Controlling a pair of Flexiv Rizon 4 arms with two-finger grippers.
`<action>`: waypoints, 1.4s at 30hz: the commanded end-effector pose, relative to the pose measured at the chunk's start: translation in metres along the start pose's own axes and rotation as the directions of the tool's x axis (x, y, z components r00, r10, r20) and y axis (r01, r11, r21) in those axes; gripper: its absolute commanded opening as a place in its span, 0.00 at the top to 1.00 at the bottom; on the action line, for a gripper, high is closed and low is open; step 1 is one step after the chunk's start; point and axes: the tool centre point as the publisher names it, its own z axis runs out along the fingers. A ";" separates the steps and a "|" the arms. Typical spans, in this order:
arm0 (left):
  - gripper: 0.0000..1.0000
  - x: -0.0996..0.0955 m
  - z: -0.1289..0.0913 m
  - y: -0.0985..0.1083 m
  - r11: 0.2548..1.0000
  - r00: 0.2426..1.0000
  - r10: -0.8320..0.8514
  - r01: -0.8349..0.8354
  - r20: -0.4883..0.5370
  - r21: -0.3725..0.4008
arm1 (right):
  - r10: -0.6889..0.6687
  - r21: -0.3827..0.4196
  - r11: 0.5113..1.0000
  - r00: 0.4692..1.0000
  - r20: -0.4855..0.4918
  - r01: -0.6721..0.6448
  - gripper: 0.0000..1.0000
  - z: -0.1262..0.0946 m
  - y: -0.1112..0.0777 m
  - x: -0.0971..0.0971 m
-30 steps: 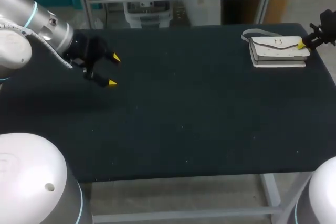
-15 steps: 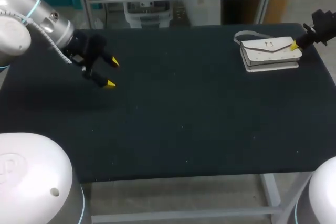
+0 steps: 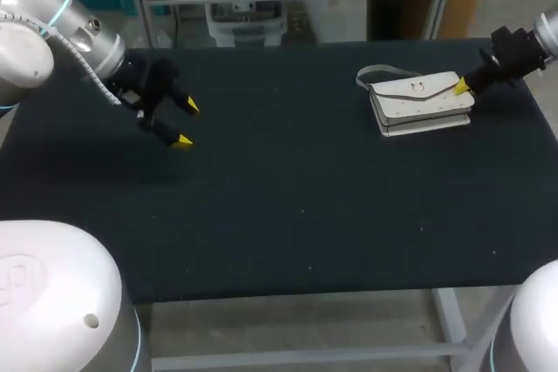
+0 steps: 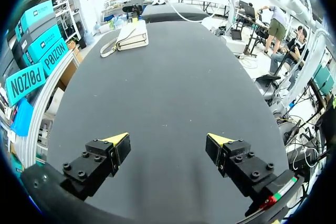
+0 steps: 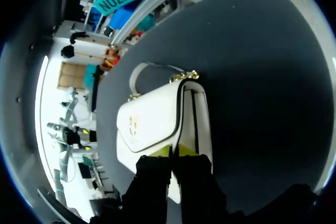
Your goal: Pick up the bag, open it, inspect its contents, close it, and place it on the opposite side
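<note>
Step in hand: by my reading, moving the gripped bag (image 3: pixel 421 102) left, toward the table's middle; opening and inspecting are not yet done.
Right claw (image 5: pixel 175 151): narrow, with the yellow tips nearly together and seemingly pinching the bag's end that faces the table's right edge.
Left claw (image 3: pixel 187 122): spread wide and holding nothing, above the table near its left edge, well apart from the bag.
Doing it well: a pinch at one end means the bag will likely hang and swing, so lift slowly and keep it level. Check that the tips hold the body as well as the flap (a flap-only pinch could peel it open early). The other claw could then take the strap end.
Bag position: lying flat towards the far right corner, its long side roughly along the far edge.
Bag look: white and rectangular, with a fold-over flap shut over the front and a small metal clasp (image 5: pixel 133 124) at the flap's middle.
Strap (image 3: pixel 377 71): pale, lying in a loop off the end away from the right claw.
</note>
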 end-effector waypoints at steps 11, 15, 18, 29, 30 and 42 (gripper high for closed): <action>0.00 0.000 0.000 0.000 1.000 1.000 0.001 -0.001 -0.001 0.002 | 0.000 -0.093 0.996 1.000 0.008 0.000 1.00 -0.001 -0.014 0.003; 0.00 0.000 0.000 0.000 1.000 1.000 0.001 -0.001 -0.001 0.002 | 0.000 -0.093 0.996 1.000 0.008 0.000 1.00 -0.001 -0.014 0.003; 0.00 0.000 0.000 0.000 1.000 1.000 0.001 -0.001 -0.001 0.002 | -0.018 -0.072 0.997 1.000 0.003 0.018 1.00 0.016 -0.023 0.014; 0.00 0.000 0.000 0.000 1.000 1.000 0.001 -0.001 -0.001 0.002 | -0.106 -0.062 0.993 0.989 -0.103 0.100 1.00 0.065 -0.076 0.081; 0.00 0.000 0.000 0.000 1.000 1.000 0.001 -0.001 -0.001 0.002 | -0.111 -0.064 0.993 0.988 -0.110 0.104 1.00 0.067 -0.081 0.087; 0.00 0.000 0.000 0.000 1.000 1.000 0.001 -0.001 -0.001 0.002 | -0.036 -0.147 0.989 0.990 -0.136 0.016 1.00 0.125 -0.137 0.145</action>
